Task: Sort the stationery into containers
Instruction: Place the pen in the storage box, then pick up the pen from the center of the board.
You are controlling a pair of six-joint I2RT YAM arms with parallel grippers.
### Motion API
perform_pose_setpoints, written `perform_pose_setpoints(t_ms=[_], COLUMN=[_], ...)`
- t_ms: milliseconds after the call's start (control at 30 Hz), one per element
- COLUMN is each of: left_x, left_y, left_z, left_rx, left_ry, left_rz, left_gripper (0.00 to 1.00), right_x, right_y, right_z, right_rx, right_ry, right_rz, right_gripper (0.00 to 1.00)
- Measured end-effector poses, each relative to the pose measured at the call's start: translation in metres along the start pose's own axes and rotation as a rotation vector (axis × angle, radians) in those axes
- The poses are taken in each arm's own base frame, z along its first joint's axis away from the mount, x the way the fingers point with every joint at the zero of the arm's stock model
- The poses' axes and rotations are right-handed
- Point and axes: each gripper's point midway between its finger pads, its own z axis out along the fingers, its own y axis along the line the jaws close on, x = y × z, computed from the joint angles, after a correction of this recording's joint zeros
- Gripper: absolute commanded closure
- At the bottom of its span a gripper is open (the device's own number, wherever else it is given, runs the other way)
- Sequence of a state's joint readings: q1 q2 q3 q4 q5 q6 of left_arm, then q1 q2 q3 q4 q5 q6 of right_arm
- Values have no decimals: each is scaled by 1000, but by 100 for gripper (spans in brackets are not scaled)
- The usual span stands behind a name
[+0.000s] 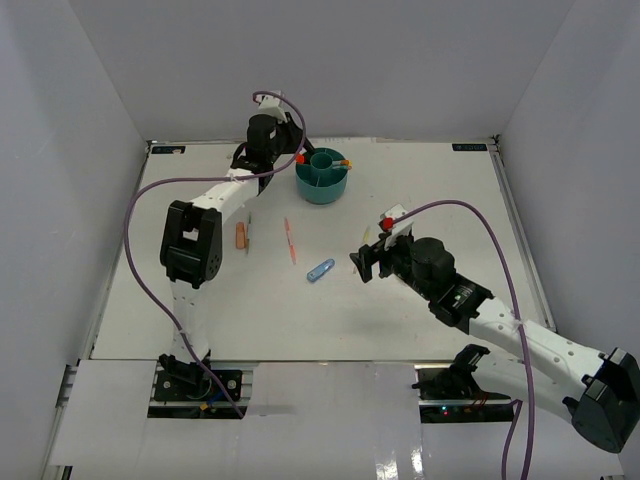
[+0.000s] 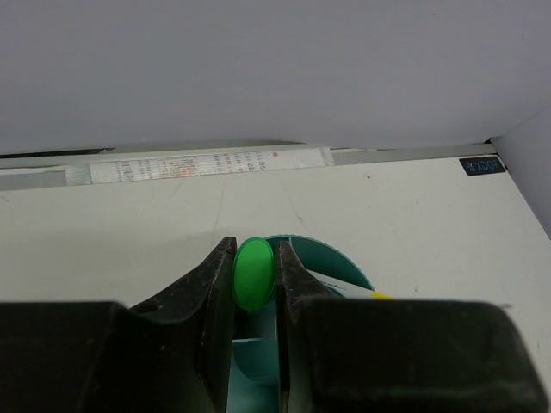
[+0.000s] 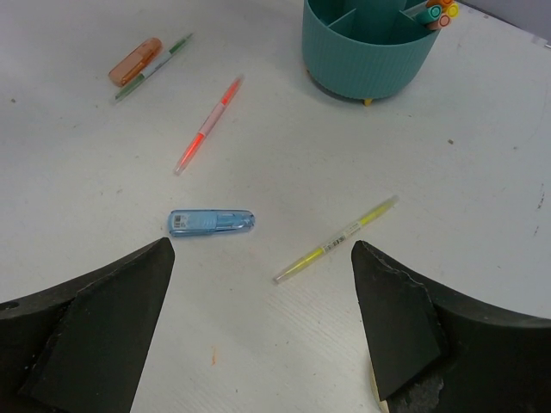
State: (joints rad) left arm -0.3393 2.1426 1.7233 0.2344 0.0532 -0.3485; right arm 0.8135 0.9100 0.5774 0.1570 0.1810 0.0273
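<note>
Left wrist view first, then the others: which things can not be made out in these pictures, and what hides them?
- Left wrist: the green-capped item in the left gripper shows only its cap; the fingers hide its body.
- Left wrist: the teal organizer is mostly behind the gripper; most contents are hidden.
- Right wrist: the top edge cuts the organizer; the pens inside show only tips.

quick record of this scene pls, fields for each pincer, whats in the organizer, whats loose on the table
left pincer: shut on a green-capped item, over the teal organizer
right pincer: open, empty, above the table
in organizer: a few pens, ends up, in one compartment
loose on table: salmon eraser, green pen, orange-red pen, light-blue clip, yellow pen
nearest right pincer: light-blue clip and yellow pen
</note>
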Motion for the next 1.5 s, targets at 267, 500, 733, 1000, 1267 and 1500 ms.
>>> perform_pose_setpoints(t_ms=[267, 500, 733, 1000, 1267, 1500], left_x=[7, 7, 17, 2, -7, 85], left_y=[-1, 0, 3, 8, 48, 142], left_z=[3, 2, -4, -73, -158, -217], left_rx=[17, 16, 7, -108, -312, -558], left_ry=[16, 19, 65, 173, 254, 531], left_rz=[22, 36, 43, 45, -7, -147], left_gripper=[56, 39, 10, 2, 2, 10], right_x=[-1, 5, 4, 0, 5, 7], right_y=[0, -1, -2, -10, -10, -9], right_z=[-1, -6, -11, -16, -17, -17], right_rx=[0, 0, 9, 52, 55, 51], right_ry=[-4, 6, 5, -6, 12, 19], right_rz=[4, 6, 11, 18, 32, 46], right_gripper=[10, 10, 10, 10, 10, 10])
